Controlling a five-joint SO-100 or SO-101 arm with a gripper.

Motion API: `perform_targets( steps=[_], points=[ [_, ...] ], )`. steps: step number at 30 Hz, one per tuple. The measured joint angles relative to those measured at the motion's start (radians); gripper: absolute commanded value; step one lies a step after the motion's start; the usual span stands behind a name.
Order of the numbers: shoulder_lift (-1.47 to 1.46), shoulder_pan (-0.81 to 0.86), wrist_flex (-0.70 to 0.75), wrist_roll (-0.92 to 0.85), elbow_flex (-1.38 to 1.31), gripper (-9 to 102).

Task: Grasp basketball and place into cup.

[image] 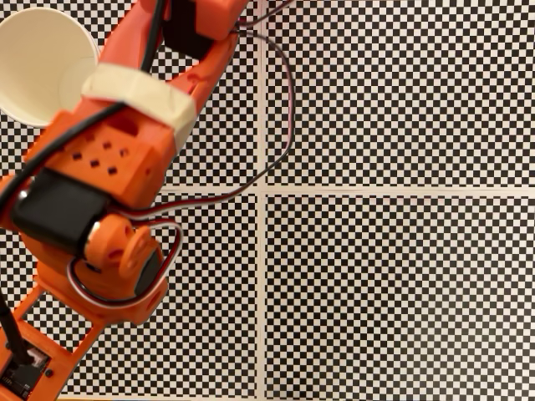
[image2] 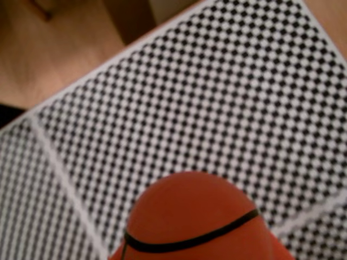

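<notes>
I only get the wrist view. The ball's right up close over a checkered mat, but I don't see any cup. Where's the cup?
Observer: In the fixed view the cup stands at the top left corner of the mat, partly cut off by the picture's left edge.
Operator: Is it open side up?
Observer: Yes. Its round mouth faces that camera, and the cream inside looks empty.
Operator: Anything crowding it?
Observer: The arm runs up the left side of that view and covers the cup's right rim.
</notes>
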Motion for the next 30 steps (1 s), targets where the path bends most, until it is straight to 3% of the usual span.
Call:
perform_targets(
  steps=[5, 16, 30],
  points=[
    [0.281, -0.021, 0.026, 0.002, 0.04, 15],
    [0.897, -0.023, 0.038, -0.038, 0.652, 16],
    [1.295, 0.153, 0.029, -0.179, 1.132, 12]
  ],
)
